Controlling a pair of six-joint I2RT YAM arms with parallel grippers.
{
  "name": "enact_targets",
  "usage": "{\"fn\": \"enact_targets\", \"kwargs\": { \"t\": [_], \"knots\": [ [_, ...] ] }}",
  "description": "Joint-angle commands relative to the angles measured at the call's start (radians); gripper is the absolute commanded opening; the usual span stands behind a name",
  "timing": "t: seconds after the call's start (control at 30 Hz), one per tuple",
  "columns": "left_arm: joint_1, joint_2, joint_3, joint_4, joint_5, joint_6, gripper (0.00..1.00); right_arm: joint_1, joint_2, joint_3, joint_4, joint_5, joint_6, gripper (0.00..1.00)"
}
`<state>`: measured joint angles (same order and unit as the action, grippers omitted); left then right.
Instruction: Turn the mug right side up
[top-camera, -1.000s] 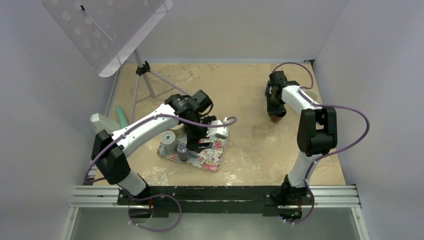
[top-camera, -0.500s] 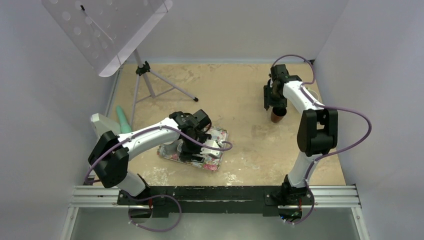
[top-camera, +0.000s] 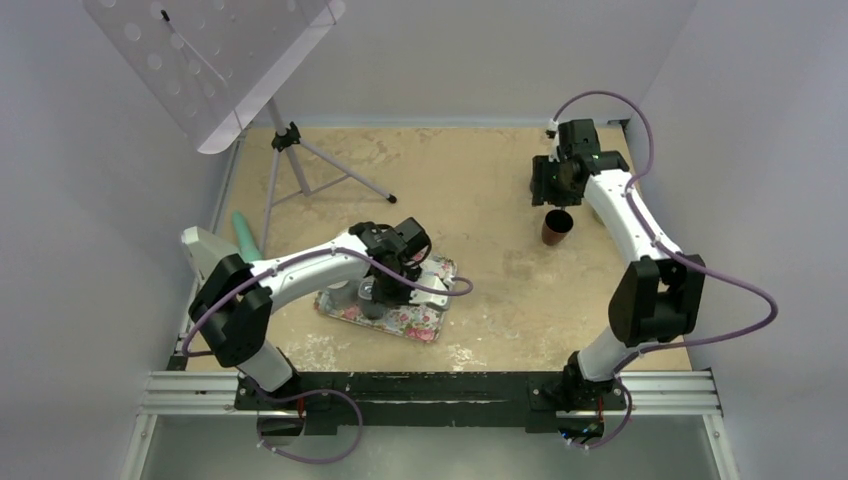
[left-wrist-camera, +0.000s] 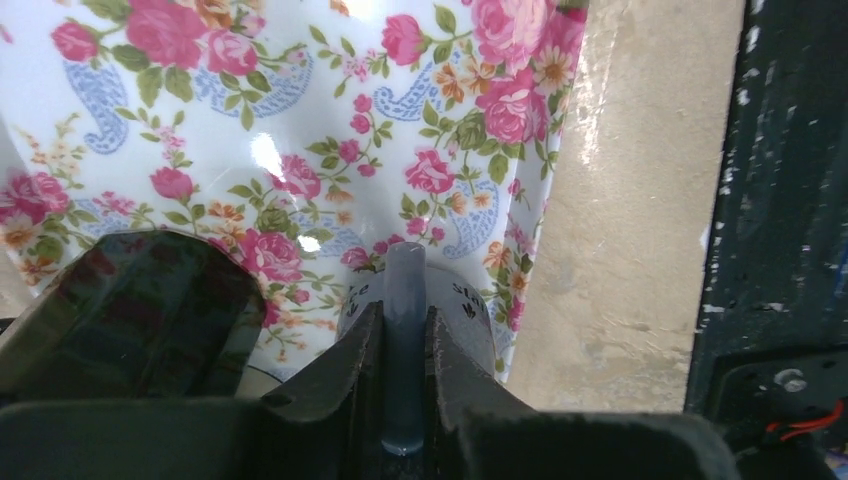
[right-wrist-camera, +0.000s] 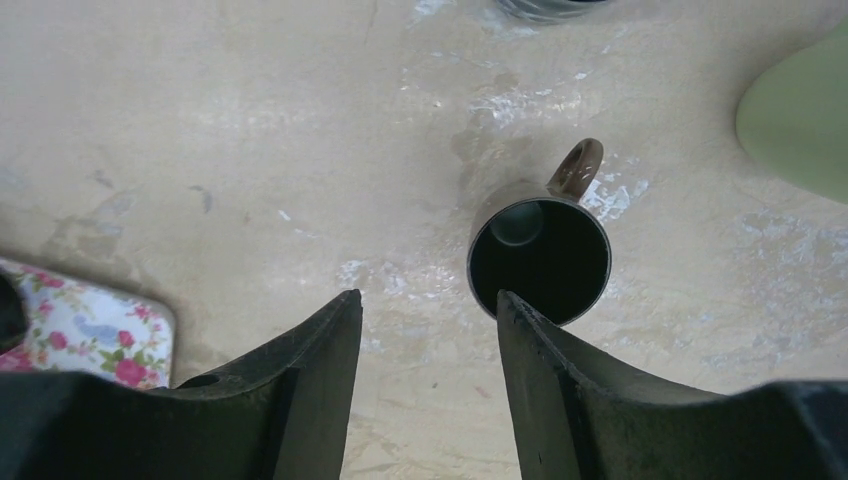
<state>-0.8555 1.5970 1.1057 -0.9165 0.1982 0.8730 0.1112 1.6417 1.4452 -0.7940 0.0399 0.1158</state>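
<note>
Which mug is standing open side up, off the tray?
The brown mug, upright on the bare table just beyond the open right gripper; the grey cups sit on the floral tray.

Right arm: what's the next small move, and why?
Probably raise the right gripper straight up and clear. The brown mug stands mouth up on the table, beside the open fingers rather than between them, so it looks finished. The left gripper is shut on a grey mug's handle over the floral tray; leave that alone.
</note>
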Motion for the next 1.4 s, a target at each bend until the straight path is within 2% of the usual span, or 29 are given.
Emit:
{"fn": "enact_targets", "kwargs": {
  "t": [0.0,0.13,0.23,0.3,0.33,0.4,0.5,0.57,0.67,0.77,0.93,1.0,1.1,1.17,1.2,1.23,1.27,1.3,1.33,1.37],
  "knots": [
    [0.006,-0.029,0.140,-0.058,0.104,-0.116,0.00,0.003,-0.112,-0.025,0.029,-0.106,-0.002,0.55],
    [0.080,-0.031,0.287,-0.027,0.236,-0.323,0.00,0.004,-0.231,-0.088,0.088,-0.227,0.014,0.55],
    [0.191,-0.012,0.386,0.051,0.418,-0.554,0.00,0.014,-0.349,-0.221,0.235,-0.435,0.031,0.61],
    [0.272,0.006,0.430,0.134,0.531,-0.727,0.00,0.040,-0.432,-0.325,0.374,-0.578,0.071,0.69],
    [0.304,0.013,0.444,0.185,0.575,-0.821,0.00,0.060,-0.471,-0.376,0.440,-0.627,0.099,0.77],
    [0.354,0.026,0.458,0.298,0.634,-1.014,0.00,0.120,-0.537,-0.471,0.591,-0.674,0.179,0.85],
    [0.381,0.057,0.498,0.410,0.698,-1.190,0.00,0.226,-0.600,-0.593,0.848,-0.714,0.337,0.89],
    [0.382,0.078,0.523,0.469,0.739,-1.285,0.00,0.270,-0.623,-0.684,1.072,-0.725,0.511,0.88],
    [0.381,0.097,0.532,0.558,0.775,-1.407,0.00,0.301,-0.626,-0.790,1.323,-0.687,0.672,0.80],
    [0.381,0.100,0.539,0.572,0.779,-1.425,0.00,0.318,-0.597,-0.839,1.488,-0.674,0.789,0.72],
    [0.373,0.094,0.507,0.647,0.809,-1.491,0.00,0.357,-0.535,-0.806,1.552,-0.679,0.827,0.64],
    [0.357,0.091,0.485,0.676,0.818,-1.513,0.00,0.367,-0.510,-0.786,1.596,-0.687,0.849,0.57],
    [0.353,0.086,0.468,0.693,0.824,-1.513,0.00,0.371,-0.493,-0.742,1.580,-0.687,0.849,0.19],
    [0.362,0.083,0.500,0.609,0.784,-1.426,0.00,0.370,-0.508,-0.698,1.440,-0.635,0.792,0.00],
    [0.368,0.084,0.538,0.532,0.730,-1.342,0.12,0.369,-0.516,-0.659,1.307,-0.575,0.731,0.00],
    [0.372,0.084,0.594,0.441,0.664,-1.246,0.50,0.369,-0.517,-0.608,1.130,-0.495,0.657,0.00],
    [0.374,0.083,0.619,0.359,0.578,-1.152,0.67,0.370,-0.508,-0.554,0.977,-0.398,0.579,0.00],
    [0.374,0.080,0.655,0.293,0.488,-1.068,0.91,0.369,-0.492,-0.501,0.834,-0.305,0.504,0.00],
    [0.374,0.077,0.685,0.246,0.408,-1.001,0.99,0.369,-0.470,-0.454,0.693,-0.209,0.450,0.00],
    [0.376,0.073,0.700,0.206,0.334,-0.938,1.00,0.370,-0.440,-0.405,0.592,-0.122,0.382,0.00]
  ]
}}
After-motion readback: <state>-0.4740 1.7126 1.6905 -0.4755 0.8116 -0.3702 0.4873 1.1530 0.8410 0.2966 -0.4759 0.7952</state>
